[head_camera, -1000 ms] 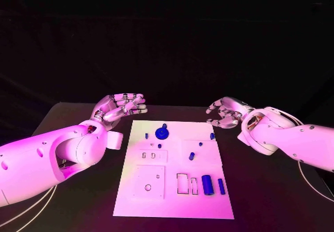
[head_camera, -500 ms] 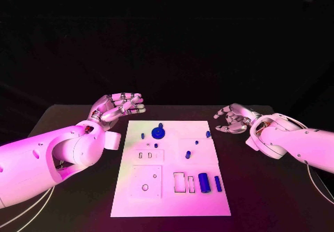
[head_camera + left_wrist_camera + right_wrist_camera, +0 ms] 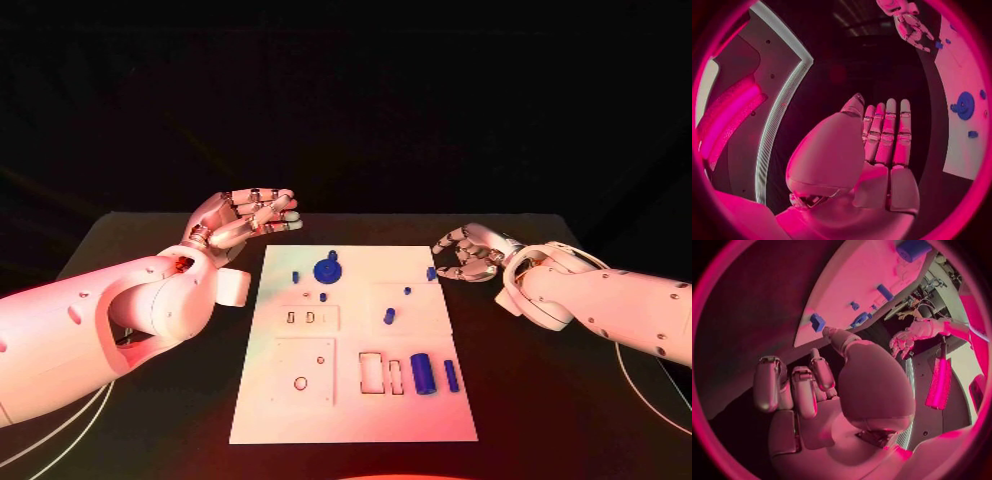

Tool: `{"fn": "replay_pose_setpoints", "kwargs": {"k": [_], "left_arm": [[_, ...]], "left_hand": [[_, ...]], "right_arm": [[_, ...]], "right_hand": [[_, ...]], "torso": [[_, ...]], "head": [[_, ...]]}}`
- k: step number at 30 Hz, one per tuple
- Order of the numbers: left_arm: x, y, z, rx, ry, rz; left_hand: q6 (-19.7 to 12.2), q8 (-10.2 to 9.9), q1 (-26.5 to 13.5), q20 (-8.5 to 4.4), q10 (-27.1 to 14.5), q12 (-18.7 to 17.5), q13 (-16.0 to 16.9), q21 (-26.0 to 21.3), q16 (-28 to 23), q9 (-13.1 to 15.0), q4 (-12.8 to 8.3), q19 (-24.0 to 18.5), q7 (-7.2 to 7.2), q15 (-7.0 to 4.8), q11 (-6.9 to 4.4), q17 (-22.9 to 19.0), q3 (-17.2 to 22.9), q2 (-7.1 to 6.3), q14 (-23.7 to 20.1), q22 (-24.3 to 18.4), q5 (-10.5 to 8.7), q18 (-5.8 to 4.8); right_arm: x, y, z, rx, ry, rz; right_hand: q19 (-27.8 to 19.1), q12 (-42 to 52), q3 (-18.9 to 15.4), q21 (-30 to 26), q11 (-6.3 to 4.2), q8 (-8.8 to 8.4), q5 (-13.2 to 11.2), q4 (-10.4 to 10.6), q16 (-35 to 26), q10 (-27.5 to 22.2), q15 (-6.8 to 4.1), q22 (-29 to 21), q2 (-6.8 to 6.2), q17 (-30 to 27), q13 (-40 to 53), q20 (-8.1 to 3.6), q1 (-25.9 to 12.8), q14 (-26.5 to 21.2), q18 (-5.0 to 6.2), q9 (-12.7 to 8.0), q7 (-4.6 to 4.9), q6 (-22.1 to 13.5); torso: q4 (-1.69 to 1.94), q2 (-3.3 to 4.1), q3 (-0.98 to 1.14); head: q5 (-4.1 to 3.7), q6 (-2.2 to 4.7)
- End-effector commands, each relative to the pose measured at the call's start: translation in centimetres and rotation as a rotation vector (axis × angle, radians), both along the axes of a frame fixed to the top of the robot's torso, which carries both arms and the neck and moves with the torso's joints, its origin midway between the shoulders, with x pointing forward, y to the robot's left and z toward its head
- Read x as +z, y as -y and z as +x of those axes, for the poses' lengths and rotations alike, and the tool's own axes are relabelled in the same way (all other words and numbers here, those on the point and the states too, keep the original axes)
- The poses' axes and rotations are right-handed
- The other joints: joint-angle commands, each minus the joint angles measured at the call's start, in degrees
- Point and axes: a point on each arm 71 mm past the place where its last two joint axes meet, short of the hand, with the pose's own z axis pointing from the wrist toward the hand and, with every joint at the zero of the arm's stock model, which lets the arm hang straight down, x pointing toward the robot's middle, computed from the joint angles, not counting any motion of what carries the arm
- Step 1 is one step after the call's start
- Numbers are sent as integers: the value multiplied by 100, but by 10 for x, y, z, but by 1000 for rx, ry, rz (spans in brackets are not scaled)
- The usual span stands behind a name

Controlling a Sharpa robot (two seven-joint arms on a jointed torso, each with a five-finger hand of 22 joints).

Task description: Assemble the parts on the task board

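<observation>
Two hands empty: my right hand (image 3: pixel 469 255), fingers loosely curled, hovers just beside the small blue part (image 3: pixel 431 273) at the task board (image 3: pixel 353 410) edge, nearer than my open left hand (image 3: pixel 245 218).

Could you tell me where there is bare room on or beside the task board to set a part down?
The near strip of the task board, below the two blue cylinders and the square plate, is bare. So is the black table right of the board. Its far end is crowded: blue disc, small pegs, and the right robot hand at the edge.
</observation>
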Motion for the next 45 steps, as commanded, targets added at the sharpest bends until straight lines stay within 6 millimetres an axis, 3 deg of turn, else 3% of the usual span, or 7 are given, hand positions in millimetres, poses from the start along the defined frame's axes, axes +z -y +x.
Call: {"fn": "replay_pose_setpoints", "kwargs": {"k": [1,25,34,45], "left_arm": [[1,2,0,-21,8,-12],[1,0,0,-17,8,-10],[1,-1,0,-15,7,-9],[1,-2,0,-13,6,-7]], "left_hand": [[1,-35,47,25,-2,-29,-8,-20,-37,-1,-3,-34,25,-4,24,5,33,11,-42,-9,35,83],[1,-35,47,25,-2,-29,-8,-20,-37,-1,-3,-34,25,-4,24,5,33,11,-42,-9,35,83],[2,-39,42,28,0,-38,-7,-23,-46,-1,6,-36,29,-1,28,13,60,-5,-45,-14,32,83],[2,-39,42,28,0,-38,-7,-23,-46,-1,6,-36,29,-1,28,13,60,-5,-45,-14,32,83]], "right_arm": [[-3,-4,-1,37,-15,12],[-15,-10,2,44,-55,7],[-18,-12,2,47,-66,5],[-22,-11,3,40,-75,0]], "right_hand": [[-17,36,-27,-21,2,-31,21,-18,-18,52,31,140,1,1090,15,13,63,511,29,-1,0,-28],[30,197,6,25,-15,66,3,-23,-16,202,20,205,117,1096,178,9,90,512,16,36,-19,203],[48,268,39,42,-36,119,-30,-26,-12,264,4,230,161,1112,251,-4,85,516,11,52,-43,330],[55,297,54,48,-46,136,-61,-21,-9,289,-4,240,188,1120,282,-11,76,518,10,57,-55,375]], "torso": [[-5,-7,-11],[10,-14,-16],[-7,-14,-12],[0,-19,-7]], "head": [[0,-19],[1,-55],[5,-74],[22,-87]]}}
